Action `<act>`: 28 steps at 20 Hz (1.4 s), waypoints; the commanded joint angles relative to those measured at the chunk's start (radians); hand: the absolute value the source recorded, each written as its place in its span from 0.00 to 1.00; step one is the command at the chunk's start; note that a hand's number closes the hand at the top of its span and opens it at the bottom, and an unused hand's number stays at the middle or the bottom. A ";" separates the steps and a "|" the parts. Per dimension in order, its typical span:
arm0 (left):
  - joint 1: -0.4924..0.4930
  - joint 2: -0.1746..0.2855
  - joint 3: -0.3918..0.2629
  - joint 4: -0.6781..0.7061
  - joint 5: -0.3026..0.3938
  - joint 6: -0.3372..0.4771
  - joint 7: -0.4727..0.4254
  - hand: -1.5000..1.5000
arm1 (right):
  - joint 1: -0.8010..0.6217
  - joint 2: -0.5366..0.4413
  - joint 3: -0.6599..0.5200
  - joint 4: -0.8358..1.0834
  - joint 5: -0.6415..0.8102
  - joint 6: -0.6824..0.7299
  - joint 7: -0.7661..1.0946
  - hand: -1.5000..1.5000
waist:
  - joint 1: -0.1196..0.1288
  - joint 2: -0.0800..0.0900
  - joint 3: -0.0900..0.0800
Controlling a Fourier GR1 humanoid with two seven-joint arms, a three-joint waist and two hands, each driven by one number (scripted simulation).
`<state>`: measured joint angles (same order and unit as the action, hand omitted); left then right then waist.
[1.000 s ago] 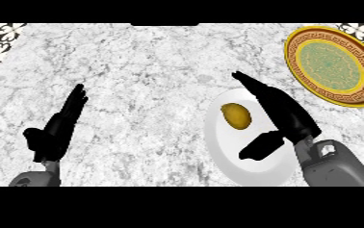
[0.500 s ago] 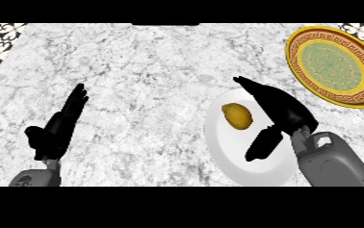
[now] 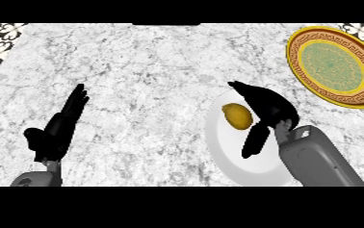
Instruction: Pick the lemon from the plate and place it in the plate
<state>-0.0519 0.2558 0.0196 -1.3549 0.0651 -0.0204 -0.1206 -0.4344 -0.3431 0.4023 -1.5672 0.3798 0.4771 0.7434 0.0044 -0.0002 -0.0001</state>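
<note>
Counter of grey-white marble carries everything. Near its front left corner the left hand rests open, fingers straight and pointing away from the robot, holding nothing. Right of the middle, toward the front edge, lies a white plate with the lemon on its far half. The right hand hovers just right of the lemon, fingers arched past its far end and thumb stretched toward the front edge, the two apart and not clamped on it. A gold-rimmed green plate sits at the far right corner.

Yellow lemon lies, apparently on its side, on the white plate; gold-rimmed green plate sits near the counter's far-right corner.
</note>
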 commanded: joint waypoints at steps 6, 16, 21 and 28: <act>0.010 -0.046 0.006 0.058 -0.051 -0.004 -0.067 0.50 | -0.019 0.060 -0.025 0.148 0.168 0.030 -0.106 0.00 | -0.001 0.001 0.000; -0.030 -0.044 0.036 0.042 -0.049 -0.034 -0.012 0.50 | -0.048 0.147 -0.051 0.374 0.257 0.024 -0.279 1.00 | 0.003 0.002 0.000; -0.040 -0.036 0.062 0.083 -0.058 -0.049 -0.040 0.50 | 0.006 0.123 -0.079 0.374 0.309 -0.013 -0.397 1.00 | -0.002 0.001 0.000; 0.016 -0.023 0.068 -0.025 -0.050 -0.061 0.018 0.50 | 0.019 0.128 -0.052 0.261 0.401 -0.097 -0.446 1.00 | -0.002 -0.002 0.000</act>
<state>-0.0722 0.2190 0.0802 -1.3218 0.0063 -0.0660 -0.1303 -0.4643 -0.1945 0.3259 -1.2263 0.7399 0.4073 0.3414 0.0017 -0.0071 -0.0052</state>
